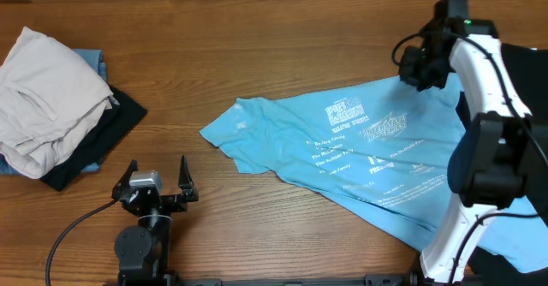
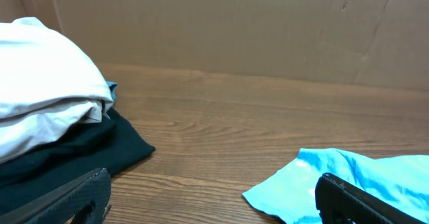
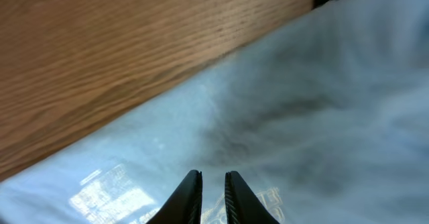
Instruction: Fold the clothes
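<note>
A sky-blue T-shirt (image 1: 360, 149) with white lettering lies spread and rumpled on the wooden table, right of centre. It also shows in the left wrist view (image 2: 355, 174) and, blurred, in the right wrist view (image 3: 301, 110). My right gripper (image 1: 419, 68) hovers over the shirt's far edge. Its fingers (image 3: 213, 184) are almost together with nothing seen between them. My left gripper (image 1: 156, 183) is open and empty near the front edge, left of the shirt's tip; its fingers (image 2: 214, 204) frame bare wood.
A pile of clothes sits at the far left: an off-white garment (image 1: 43, 98) on top, a black one (image 1: 103, 140) under it, a blue edge (image 1: 92, 62) behind. A dark shape (image 1: 527, 72) lies at the far right by the right arm.
</note>
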`<act>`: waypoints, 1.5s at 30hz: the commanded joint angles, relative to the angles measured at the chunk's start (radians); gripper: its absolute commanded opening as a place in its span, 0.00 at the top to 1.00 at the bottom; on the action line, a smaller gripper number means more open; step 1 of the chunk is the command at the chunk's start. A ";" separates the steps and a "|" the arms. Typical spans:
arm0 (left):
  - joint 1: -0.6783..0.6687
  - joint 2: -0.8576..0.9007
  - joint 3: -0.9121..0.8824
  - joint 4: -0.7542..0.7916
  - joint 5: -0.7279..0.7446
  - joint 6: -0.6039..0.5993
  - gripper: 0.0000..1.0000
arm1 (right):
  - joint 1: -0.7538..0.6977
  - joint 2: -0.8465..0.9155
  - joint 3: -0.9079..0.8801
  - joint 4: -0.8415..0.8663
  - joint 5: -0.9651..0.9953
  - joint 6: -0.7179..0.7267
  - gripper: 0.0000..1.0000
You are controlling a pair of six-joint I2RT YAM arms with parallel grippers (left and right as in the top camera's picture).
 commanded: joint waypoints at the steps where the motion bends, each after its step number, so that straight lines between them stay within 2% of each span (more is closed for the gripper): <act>1: -0.005 -0.001 -0.003 0.003 -0.009 0.026 0.00 | 0.031 0.054 -0.012 0.025 0.001 0.031 0.84; 8: -0.005 -0.001 -0.003 0.003 -0.009 0.026 0.00 | 0.114 0.167 -0.013 0.095 0.062 0.118 0.85; 11: -0.005 -0.001 -0.003 0.003 -0.009 0.026 0.00 | 0.159 0.194 -0.016 0.150 0.067 0.153 0.88; 16: -0.005 -0.001 -0.003 0.003 -0.009 0.026 0.00 | 0.304 0.205 -0.016 0.239 0.052 0.152 0.89; 21: -0.005 -0.001 -0.003 0.003 -0.009 0.026 0.00 | 0.448 0.204 0.000 0.306 0.135 0.020 0.88; 23: -0.005 -0.001 -0.003 0.003 -0.009 0.026 0.00 | 0.483 0.204 0.000 0.351 0.132 -0.009 0.84; 29: -0.005 -0.001 -0.003 0.003 -0.009 0.026 0.00 | 0.545 0.204 0.000 0.542 -0.037 -0.008 0.82; 31: -0.005 -0.001 -0.003 0.003 -0.009 0.026 0.00 | 0.554 0.204 0.008 0.585 -0.098 -0.032 0.75; 35: -0.005 -0.001 -0.003 0.003 -0.009 0.026 0.00 | 0.515 0.160 0.160 0.388 0.035 -0.086 0.75; 39: -0.005 -0.001 -0.003 0.003 -0.009 0.026 0.00 | 0.373 0.036 0.333 0.092 0.170 -0.085 0.74; 42: -0.005 -0.001 -0.003 0.003 -0.009 0.026 0.00 | 0.205 0.004 0.337 -0.062 0.172 -0.085 0.74; 45: -0.005 -0.001 -0.003 0.003 -0.009 0.026 0.00 | 0.022 0.011 0.270 -0.156 0.164 -0.087 0.81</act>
